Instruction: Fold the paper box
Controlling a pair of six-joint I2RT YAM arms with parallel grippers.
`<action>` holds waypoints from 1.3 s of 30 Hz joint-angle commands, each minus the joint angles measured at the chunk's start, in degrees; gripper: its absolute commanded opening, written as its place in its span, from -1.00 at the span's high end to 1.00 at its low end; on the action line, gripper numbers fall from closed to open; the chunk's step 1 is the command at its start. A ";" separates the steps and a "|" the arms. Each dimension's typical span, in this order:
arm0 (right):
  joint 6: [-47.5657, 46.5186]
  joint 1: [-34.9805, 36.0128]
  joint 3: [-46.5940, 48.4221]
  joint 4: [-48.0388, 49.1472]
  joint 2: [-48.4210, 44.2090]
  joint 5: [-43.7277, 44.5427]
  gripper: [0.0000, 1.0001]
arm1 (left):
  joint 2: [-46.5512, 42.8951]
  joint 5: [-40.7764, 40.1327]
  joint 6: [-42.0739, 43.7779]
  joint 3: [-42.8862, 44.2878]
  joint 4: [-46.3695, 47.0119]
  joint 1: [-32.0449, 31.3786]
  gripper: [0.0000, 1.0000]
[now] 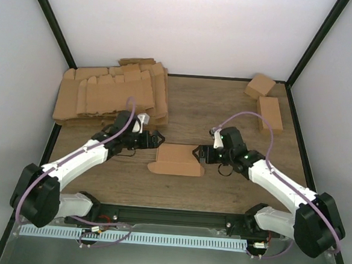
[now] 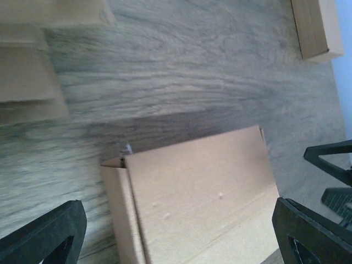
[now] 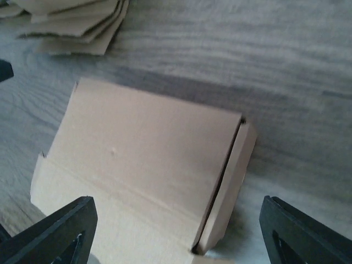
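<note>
- Wood-grain counter (image 1: 220, 189) carried the paper box (image 1: 177, 160) at its middle, between the two arms. It lay as a low oblong form, with one end flap (image 3: 228, 181) standing slightly ajar.
- Handling, as judged: thin cardboard, so light and apt to slide on the smooth wood. The faces looked fairly stiff, but the creases would hinge easily and a hollow face would crush under a hard squeeze.
- Recommended hold: across the short ends or along a creased edge, one set of jaws per end, so the piece cannot skate away.
- Left jaws stood spread wide at the box's left end, with fingers (image 2: 49, 236) at the sides of the wrist view and nothing pinched between them.
- Right jaws stood likewise spread wide at the right end, fingers (image 3: 49, 231) clear of the cardboard below. The overhead view put them close against the edge, but they were above the box, not touching it.
- Well apart lay a pile of flat blanks (image 1: 109, 94) at far left and two small folded boxes (image 1: 270, 112) at far right.
</note>
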 commanded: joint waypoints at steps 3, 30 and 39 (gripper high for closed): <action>-5.09 -5.17 6.91 2.01 4.09 -4.71 -0.65 | -6.21 4.73 1.27 -3.30 -1.44 5.93 -0.91; -20.92 -3.55 23.30 4.21 30.78 -18.83 -0.32 | -7.94 14.75 5.41 -7.51 -3.72 6.38 -0.89; -26.03 -3.55 25.60 5.63 37.12 -23.17 -0.29 | -6.89 14.49 5.73 -6.52 -3.92 6.38 -0.88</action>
